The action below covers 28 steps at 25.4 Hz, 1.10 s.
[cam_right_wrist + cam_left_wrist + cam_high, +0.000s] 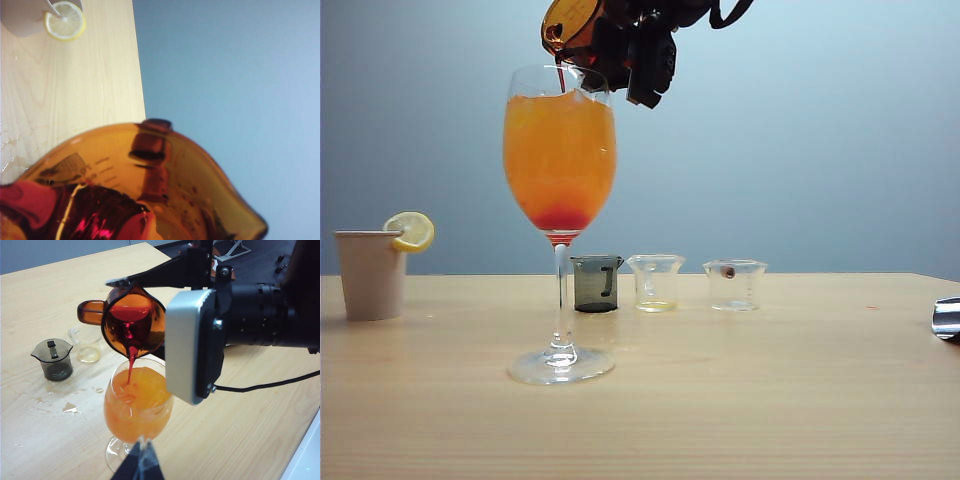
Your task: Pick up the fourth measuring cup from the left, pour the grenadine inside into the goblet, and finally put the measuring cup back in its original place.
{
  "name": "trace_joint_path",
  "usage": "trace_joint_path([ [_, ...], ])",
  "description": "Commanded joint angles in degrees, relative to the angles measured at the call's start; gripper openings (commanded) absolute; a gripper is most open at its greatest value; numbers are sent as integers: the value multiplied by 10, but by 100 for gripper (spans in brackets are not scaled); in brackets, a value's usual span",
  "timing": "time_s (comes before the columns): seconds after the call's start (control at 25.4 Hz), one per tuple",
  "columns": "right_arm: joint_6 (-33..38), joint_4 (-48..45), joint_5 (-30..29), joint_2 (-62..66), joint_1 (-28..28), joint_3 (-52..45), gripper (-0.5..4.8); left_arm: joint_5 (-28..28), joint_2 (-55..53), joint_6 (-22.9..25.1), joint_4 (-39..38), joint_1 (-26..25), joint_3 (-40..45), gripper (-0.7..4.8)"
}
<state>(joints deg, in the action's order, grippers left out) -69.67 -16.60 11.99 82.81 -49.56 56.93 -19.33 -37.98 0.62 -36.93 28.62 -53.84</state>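
Pour underway: at top centre, right gripper (620,45) pinching tilted fourth measuring cup (570,25) streams grenadine (131,362) into goblet (560,150); cup return remains; left gripper (140,462) closed, empty.

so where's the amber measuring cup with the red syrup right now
In the exterior view the amber translucent measuring cup is at top centre, held tilted by the right gripper just above the rim of the tall clear stemmed goblet, pouring red syrup into it.
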Motion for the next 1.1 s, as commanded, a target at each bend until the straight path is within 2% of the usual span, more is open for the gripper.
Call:
trace_joint_path([
  [0.04, -14, -16, 1, -4, -1, 4, 17, -2, 0, 5, 5, 0, -3, -6],
  [1.1, -59, -21, -1, -4, -1, 4, 18, -2, 0, 5, 5, 0, -3, -6],
])
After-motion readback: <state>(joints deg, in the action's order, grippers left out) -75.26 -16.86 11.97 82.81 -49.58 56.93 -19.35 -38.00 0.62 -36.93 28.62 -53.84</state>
